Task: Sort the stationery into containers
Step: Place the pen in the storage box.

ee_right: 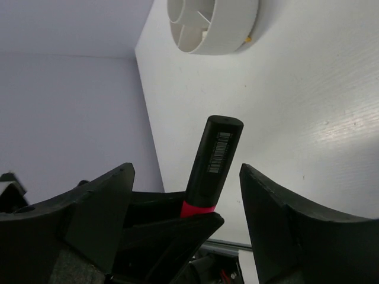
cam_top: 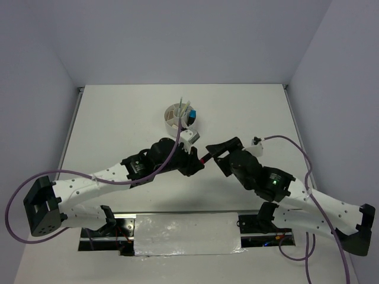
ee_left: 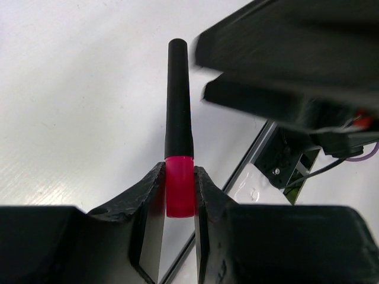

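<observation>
The left gripper [ee_left: 179, 177] is clamped on the pink band of the pink-and-black highlighter [ee_left: 177, 106], on the arms' side of the organiser cup [cam_top: 173, 116]. The right gripper [ee_right: 186, 173] has its jaws apart, flanking the black end.

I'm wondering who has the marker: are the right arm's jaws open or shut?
Open: both jaws stand clear of the stubby pink-and-black plastic highlighter.

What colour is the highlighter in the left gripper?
The highlighter in the left gripper is black with a bright pink end, clearest in the left wrist view.
</observation>
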Robot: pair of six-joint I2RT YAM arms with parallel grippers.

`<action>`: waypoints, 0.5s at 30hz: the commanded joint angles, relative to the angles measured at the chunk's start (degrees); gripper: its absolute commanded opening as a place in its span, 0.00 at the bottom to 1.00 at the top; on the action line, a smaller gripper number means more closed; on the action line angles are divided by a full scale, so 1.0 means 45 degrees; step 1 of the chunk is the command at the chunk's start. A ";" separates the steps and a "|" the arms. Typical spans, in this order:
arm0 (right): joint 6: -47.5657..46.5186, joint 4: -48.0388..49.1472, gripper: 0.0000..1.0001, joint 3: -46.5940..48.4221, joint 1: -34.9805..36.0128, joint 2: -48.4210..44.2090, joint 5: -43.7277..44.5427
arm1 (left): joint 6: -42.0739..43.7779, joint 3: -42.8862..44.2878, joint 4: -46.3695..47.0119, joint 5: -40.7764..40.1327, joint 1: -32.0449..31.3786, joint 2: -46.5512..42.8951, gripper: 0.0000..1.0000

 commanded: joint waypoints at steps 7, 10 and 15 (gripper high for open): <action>-0.2364 -0.1749 0.92 -0.0534 0.0096 -0.3492 0.1696 | 0.1500 0.0409 -0.0840 0.0569 0.0038 -0.1729 0.00; -0.6342 -0.0680 0.93 -0.0163 0.0057 -0.3651 0.1992 | 0.2084 0.0760 -0.1561 0.1465 0.0038 -0.1886 0.00; -0.8176 -0.2326 0.70 0.2002 0.0037 -0.1935 0.2514 | 0.2458 0.2570 -0.4579 -0.0129 0.0096 -0.1207 0.00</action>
